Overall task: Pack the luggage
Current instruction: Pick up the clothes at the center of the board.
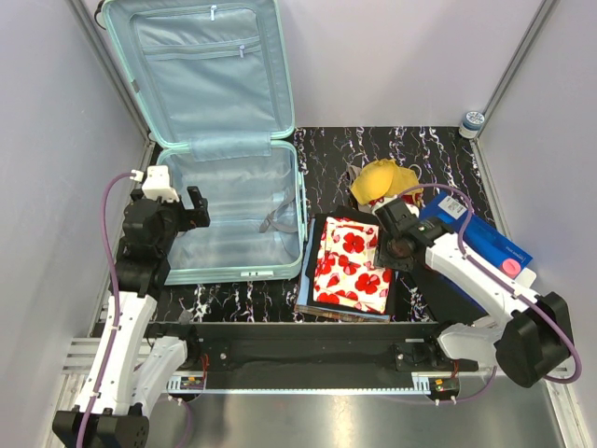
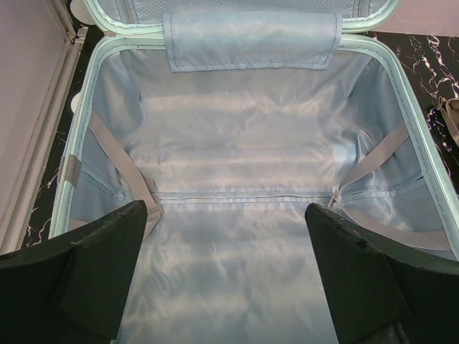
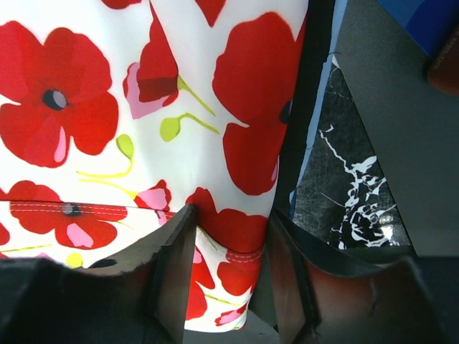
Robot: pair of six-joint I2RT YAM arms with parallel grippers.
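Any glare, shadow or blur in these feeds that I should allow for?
Top external: even light, sharp, no strong glare. Left wrist: pale glare bands across the luggage lining; the left fingers are dark and show little detail. Right wrist: floral cloth is very close and slightly soft; right fingers are in shadow.

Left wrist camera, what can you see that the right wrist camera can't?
Only the left wrist view: the inside of the open luggage, its grey straps, and the left pincer spread wide above it. Only the right wrist view: the flowery cloth with red poppies, its edge close to the right pincer, plus a corner of something blue. Both: a bit of the black marbled table, and each camera's own dark pincer at the bottom.
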